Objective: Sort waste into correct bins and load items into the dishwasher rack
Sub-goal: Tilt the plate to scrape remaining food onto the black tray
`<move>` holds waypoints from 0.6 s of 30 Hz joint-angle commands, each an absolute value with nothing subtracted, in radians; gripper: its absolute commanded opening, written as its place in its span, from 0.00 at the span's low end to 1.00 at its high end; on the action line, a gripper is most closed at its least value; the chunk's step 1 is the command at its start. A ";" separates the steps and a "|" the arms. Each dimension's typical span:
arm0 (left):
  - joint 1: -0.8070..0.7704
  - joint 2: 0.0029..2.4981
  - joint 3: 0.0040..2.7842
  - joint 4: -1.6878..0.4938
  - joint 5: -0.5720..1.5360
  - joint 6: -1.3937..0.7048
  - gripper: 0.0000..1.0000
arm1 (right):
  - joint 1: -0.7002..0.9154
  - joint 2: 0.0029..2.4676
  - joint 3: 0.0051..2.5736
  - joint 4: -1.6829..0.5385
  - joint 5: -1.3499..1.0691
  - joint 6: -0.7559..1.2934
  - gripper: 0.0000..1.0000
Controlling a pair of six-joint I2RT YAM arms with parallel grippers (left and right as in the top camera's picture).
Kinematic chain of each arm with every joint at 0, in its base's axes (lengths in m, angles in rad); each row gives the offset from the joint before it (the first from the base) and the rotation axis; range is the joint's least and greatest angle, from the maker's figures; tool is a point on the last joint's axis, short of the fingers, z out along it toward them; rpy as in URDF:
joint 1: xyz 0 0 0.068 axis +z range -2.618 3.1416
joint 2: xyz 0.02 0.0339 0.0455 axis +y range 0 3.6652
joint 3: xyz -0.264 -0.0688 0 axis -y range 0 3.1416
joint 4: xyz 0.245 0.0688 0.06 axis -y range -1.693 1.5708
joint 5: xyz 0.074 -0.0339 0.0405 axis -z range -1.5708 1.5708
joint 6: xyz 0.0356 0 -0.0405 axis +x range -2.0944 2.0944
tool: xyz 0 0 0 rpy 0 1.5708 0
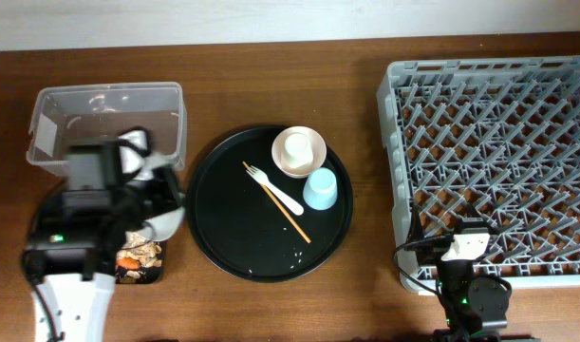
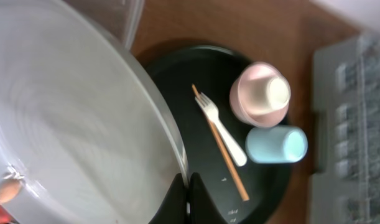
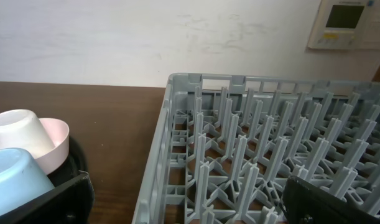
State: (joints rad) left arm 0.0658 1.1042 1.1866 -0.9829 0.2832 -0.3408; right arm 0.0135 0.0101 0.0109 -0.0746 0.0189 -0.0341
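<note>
My left gripper (image 2: 188,193) is shut on the rim of the pale plate (image 2: 71,124), which it holds tilted over the shallow black tray (image 1: 162,269). Brownish and orange waste (image 1: 138,255) lies in that tray, and an orange bit (image 2: 9,188) shows past the plate's lower edge. The clear tub (image 1: 109,119) stands behind the left arm. On the round black tray (image 1: 233,237) are the cream-pink bowl (image 1: 313,157) with the small white cup (image 1: 294,147) in it, the light blue cup (image 1: 321,188), the white fork (image 1: 275,190) and a chopstick (image 1: 285,214). My right gripper (image 3: 190,211) is open above the front left corner of the grey dishwasher rack (image 1: 498,142).
Bare brown table lies between the round tray and the rack (image 3: 252,149). A few white specks (image 1: 294,252) lie on the round tray near its front. A white wall with a control panel (image 3: 348,22) is behind the rack.
</note>
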 commanded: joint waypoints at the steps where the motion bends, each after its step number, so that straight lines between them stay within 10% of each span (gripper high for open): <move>1: 0.278 1.097 1.187 -0.977 0.582 -0.294 0.01 | 0.006 0.003 0.006 -0.080 0.031 -0.038 0.99; 18: 0.797 1.295 1.095 -1.002 1.261 -0.020 0.01 | 0.006 0.003 0.006 -0.080 0.031 -0.038 0.99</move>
State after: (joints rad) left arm 0.7689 1.2964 1.0992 -0.9760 1.1580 -0.0788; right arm 0.0135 0.0101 0.0109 -0.0746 0.0193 -0.0341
